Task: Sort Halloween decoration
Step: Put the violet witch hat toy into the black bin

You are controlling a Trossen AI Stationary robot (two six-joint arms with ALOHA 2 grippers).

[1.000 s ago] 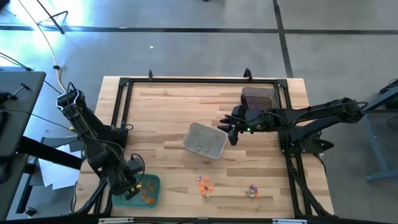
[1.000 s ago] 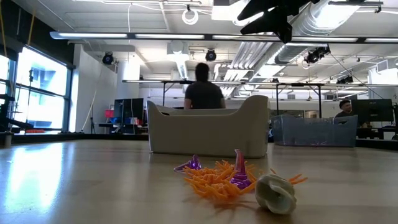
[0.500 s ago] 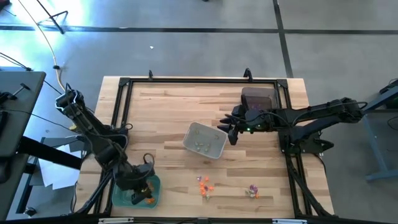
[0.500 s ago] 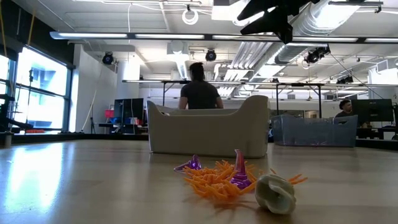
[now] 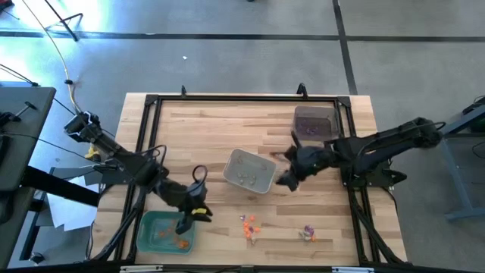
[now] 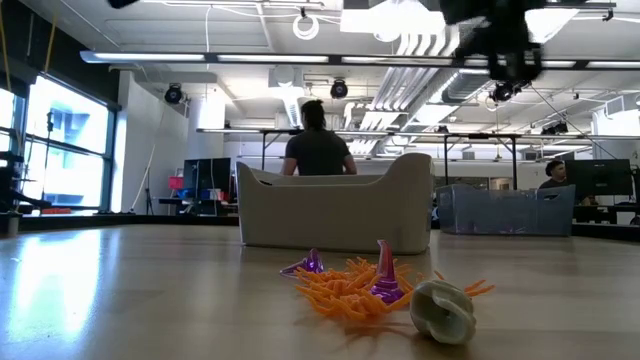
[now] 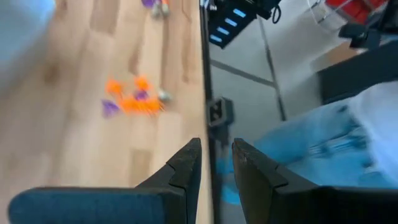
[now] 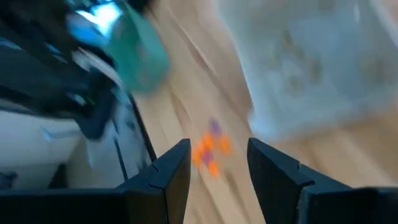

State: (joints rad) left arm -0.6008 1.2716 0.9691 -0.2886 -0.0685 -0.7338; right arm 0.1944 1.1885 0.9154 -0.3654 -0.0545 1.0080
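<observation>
Orange, purple and pale trinkets lay scattered near the table's front edge.

We saw one cluster of trinkets [image 5: 248, 226] and a second, smaller one [image 5: 307, 232] on the wooden table [image 5: 204, 129], with more orange pieces in the green tray [image 5: 151, 235] and pale ones in the grey tray [image 5: 261, 182]. Our left gripper [image 5: 186, 222] hung over the green tray's edge, fingers slightly parted, empty. Our right gripper [image 5: 282, 180] sat beside the grey tray, fingers apart, holding nothing.

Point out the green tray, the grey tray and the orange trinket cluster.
green tray [image 5: 153, 226]: high view, bare floor.
grey tray [image 5: 234, 161]: high view, rim corner.
orange trinket cluster [image 5: 249, 225]: high view, middle.
</observation>
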